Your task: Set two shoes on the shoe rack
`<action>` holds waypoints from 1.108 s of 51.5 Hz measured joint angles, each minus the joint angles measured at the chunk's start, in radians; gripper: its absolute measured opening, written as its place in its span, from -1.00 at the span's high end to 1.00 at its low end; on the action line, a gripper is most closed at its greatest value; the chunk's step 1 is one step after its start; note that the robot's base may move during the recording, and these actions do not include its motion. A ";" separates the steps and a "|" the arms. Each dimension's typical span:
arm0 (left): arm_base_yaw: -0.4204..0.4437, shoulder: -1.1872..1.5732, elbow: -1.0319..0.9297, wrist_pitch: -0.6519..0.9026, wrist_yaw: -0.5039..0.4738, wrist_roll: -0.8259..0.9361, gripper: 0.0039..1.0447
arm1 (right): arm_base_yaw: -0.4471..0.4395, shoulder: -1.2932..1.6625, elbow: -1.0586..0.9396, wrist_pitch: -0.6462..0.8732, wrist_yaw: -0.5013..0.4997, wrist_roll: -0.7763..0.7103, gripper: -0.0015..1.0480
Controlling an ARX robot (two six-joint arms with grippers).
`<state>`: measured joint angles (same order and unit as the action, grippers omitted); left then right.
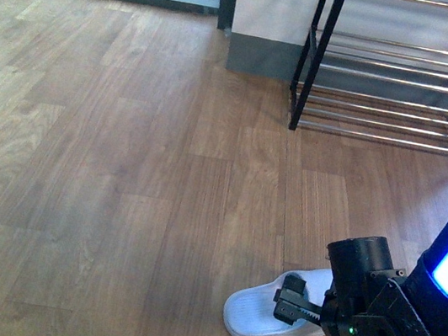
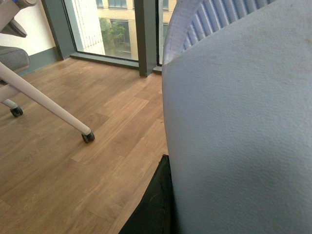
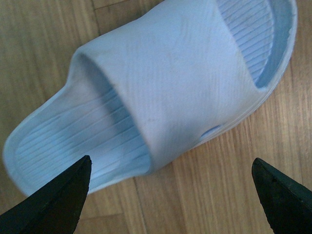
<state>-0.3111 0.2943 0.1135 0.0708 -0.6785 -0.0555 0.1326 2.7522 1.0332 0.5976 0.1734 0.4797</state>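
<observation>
A pale blue-white slide slipper [image 1: 257,310] lies on the wood floor at the lower right of the front view. My right gripper [image 1: 292,302] hovers just over it, open; in the right wrist view its black fingertips [image 3: 68,195] straddle the slipper [image 3: 165,92] by the strap, apart from it. A second slide slipper [image 2: 239,131] fills the left wrist view, with my left gripper [image 2: 195,195] shut on it and one black finger [image 2: 153,207] pressed against its side. The shoe rack [image 1: 392,75], black frame with chrome rods, stands at the back right; no shoe shows on its visible shelves.
An office chair's white legs and casters [image 2: 87,137] stand on the floor in the left wrist view. Floor-length windows [image 2: 112,29] and a grey skirting wall [image 1: 259,54] close off the far side. Bare wood floor [image 1: 123,160] spreads left of the rack.
</observation>
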 joint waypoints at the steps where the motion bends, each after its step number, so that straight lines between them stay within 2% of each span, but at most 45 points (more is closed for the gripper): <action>1: 0.000 0.000 0.000 0.000 0.000 0.000 0.97 | -0.004 0.015 0.014 0.001 0.017 -0.003 -0.82; 11: 0.000 0.000 0.000 0.000 0.000 0.000 0.97 | -0.054 0.090 0.077 0.048 0.149 -0.098 -0.82; 19: 0.000 0.000 0.000 0.000 0.000 0.000 0.97 | -0.102 0.114 0.069 0.107 0.202 -0.200 -0.82; 34: 0.000 0.000 0.000 0.000 0.000 0.000 0.97 | -0.191 0.163 0.130 0.081 0.186 -0.306 -0.82; 38: 0.000 0.000 0.000 0.000 0.000 0.000 0.97 | -0.200 0.184 0.173 0.090 0.216 -0.377 -0.82; 50: 0.000 0.000 0.000 0.000 0.000 0.000 0.97 | -0.209 0.230 0.245 0.129 0.232 -0.455 -0.82; 53: 0.000 0.000 0.000 0.000 0.000 0.000 0.97 | -0.211 0.240 0.257 0.132 0.228 -0.463 -0.61; 57: 0.000 0.000 0.000 0.000 0.000 0.000 0.97 | -0.210 0.246 0.265 0.135 0.224 -0.475 -0.44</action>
<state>-0.3111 0.2943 0.1135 0.0708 -0.6785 -0.0555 -0.0772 2.9978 1.2984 0.7330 0.3969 0.0051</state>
